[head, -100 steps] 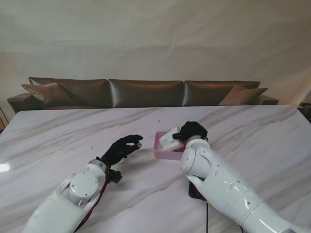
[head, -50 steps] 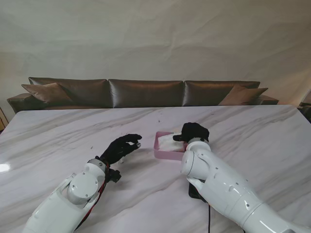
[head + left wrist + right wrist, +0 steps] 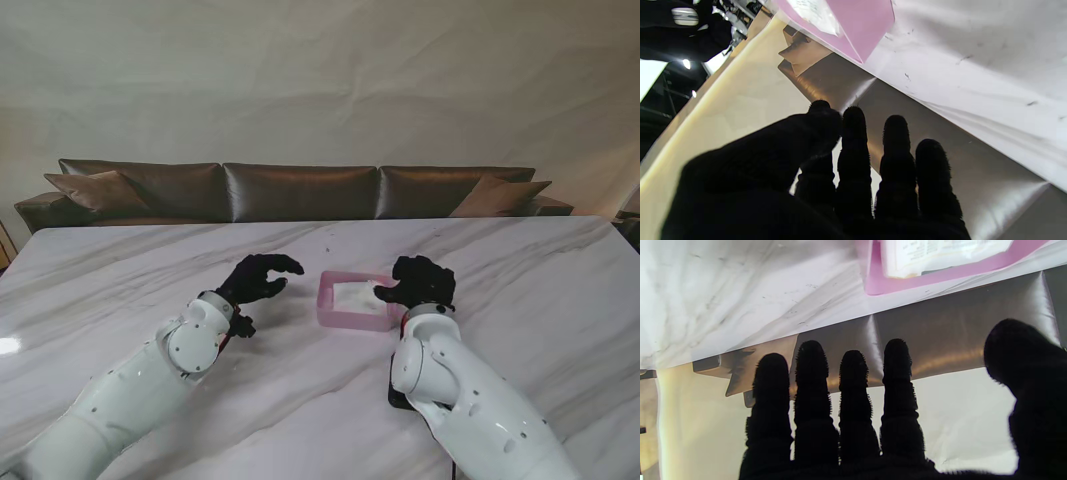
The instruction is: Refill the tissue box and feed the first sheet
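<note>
While the open-topped pink rectangular tissue box [image 3: 352, 312] is sitting on the white marble-patterned table [image 3: 120, 270] between the two hands, a white plastic-wrapped tissue pack [image 3: 358, 294] is lying flat inside it, with small dark print on the wrap too blurred to read. Its long axis is running left to right across the stand view. The black-gloved left hand [image 3: 258, 279] is hovering just left of the box, fingers loosely curled and holding nothing, and the black-gloved right hand [image 3: 420, 281] is hanging at the box's right end, fingers apart and likewise grasping nothing.
</note>
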`<control>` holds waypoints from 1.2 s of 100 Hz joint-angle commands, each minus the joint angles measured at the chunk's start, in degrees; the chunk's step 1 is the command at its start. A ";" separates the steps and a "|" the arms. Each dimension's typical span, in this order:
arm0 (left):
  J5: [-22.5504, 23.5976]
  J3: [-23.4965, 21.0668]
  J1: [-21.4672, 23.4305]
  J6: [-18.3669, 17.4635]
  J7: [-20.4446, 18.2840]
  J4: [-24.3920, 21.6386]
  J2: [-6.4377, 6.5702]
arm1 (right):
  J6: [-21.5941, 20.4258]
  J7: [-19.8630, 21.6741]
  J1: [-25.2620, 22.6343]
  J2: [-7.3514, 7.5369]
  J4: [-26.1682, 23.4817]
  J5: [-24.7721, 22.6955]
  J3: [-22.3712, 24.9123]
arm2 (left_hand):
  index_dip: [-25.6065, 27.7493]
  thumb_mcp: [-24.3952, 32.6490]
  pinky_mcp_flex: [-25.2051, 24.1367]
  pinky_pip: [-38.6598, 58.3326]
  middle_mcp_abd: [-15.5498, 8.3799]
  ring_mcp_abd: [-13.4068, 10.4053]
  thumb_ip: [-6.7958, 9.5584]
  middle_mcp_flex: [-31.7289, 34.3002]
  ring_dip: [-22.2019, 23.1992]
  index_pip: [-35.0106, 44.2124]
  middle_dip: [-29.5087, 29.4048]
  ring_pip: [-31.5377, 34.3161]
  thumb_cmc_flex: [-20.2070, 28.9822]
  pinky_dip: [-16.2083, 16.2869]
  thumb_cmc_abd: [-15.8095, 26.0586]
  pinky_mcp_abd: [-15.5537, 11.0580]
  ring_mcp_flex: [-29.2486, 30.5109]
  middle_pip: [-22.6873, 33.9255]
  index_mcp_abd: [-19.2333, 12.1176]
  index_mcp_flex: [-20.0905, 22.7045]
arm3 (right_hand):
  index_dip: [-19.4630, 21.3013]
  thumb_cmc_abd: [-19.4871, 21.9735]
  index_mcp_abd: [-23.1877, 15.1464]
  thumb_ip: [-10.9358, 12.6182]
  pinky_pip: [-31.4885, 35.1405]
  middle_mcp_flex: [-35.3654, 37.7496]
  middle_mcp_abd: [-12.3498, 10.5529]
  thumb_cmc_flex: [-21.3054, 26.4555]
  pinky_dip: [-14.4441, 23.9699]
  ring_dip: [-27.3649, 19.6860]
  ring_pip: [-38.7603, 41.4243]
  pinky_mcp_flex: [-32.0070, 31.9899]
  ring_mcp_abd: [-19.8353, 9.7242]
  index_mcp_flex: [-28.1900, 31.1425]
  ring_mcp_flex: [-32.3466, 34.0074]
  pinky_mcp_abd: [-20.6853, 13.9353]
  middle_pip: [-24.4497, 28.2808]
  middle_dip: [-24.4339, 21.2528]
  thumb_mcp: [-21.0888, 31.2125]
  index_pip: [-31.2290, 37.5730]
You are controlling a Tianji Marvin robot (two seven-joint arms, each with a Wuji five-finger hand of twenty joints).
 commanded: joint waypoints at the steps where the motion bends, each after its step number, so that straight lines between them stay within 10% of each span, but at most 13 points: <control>1: 0.79 1.22 -2.48 -0.88 0.01 1.45 -1.79 | -0.10 0.32 -2.09 0.61 -0.70 -0.36 0.54 | -1.74 4.15 -1.38 -57.99 -3.31 -3.47 -1.78 2.84 -3.67 -0.39 -1.80 -2.21 0.88 -4.57 -3.19 -5.52 3.14 -2.70 -3.50 2.40 | -0.48 0.78 0.37 0.10 -0.88 -1.05 1.12 -0.11 0.94 -0.42 -1.31 -0.47 0.45 -0.18 -0.42 -0.23 -0.58 -0.96 0.32 -0.25; 15: 2.57 7.87 -8.63 -5.50 2.49 10.69 -4.32 | -0.20 -0.28 -5.40 0.79 -3.24 -0.71 2.92 | -4.00 6.70 -0.25 -80.01 -5.51 -6.83 -6.32 5.58 -9.00 -3.65 -4.27 -3.09 -0.65 -14.39 -9.12 -8.53 3.55 -7.07 -5.94 5.99 | -0.64 0.68 0.41 -0.05 -1.64 -0.65 1.06 0.15 0.67 -0.60 -1.59 -0.71 0.03 0.08 -0.06 -0.51 -0.40 -1.14 0.11 -0.33; 35: 3.57 14.07 -13.57 -9.82 5.09 19.49 -7.84 | -0.06 -0.62 -7.50 0.81 -4.20 -0.35 4.42 | -5.04 7.95 -0.36 -87.98 -8.06 -9.21 -8.25 4.64 -9.93 -5.59 -5.23 -4.59 0.43 -17.87 -11.46 -7.86 -0.58 -8.88 -7.87 5.91 | -0.71 0.66 0.59 -0.20 -2.13 -0.37 1.11 0.75 0.50 -0.67 -1.70 -0.91 -0.03 0.34 0.08 -0.62 -0.06 -1.11 -0.05 -0.26; 87: 3.79 21.55 -19.06 -17.12 8.59 34.94 -15.01 | -0.42 -2.41 -6.89 -0.26 -2.41 3.57 4.18 | -2.57 10.72 0.29 -85.14 -8.57 -9.96 -9.98 14.84 -9.18 0.62 -5.34 -2.20 7.33 -15.71 -10.99 -9.17 6.82 -7.94 -11.82 11.92 | -0.80 0.94 0.85 -0.48 -2.83 0.44 1.02 1.49 0.14 -0.77 -1.84 -1.11 -0.31 0.96 1.23 -0.63 0.54 -0.94 -0.63 0.04; 120: 5.87 25.88 -20.22 -18.34 10.93 38.68 -16.53 | -0.69 -2.89 -6.74 -0.54 -2.04 4.53 4.20 | -1.60 10.73 0.48 -81.02 -8.53 -9.50 -10.64 19.59 -8.56 3.88 -5.27 -0.41 9.21 -13.54 -10.81 -8.78 11.05 -7.11 -13.46 14.92 | -0.86 1.14 0.83 -0.54 -2.97 0.75 1.11 1.50 -0.07 -0.71 -1.78 -1.11 -0.35 1.24 1.60 -0.67 0.63 -0.90 -0.75 0.15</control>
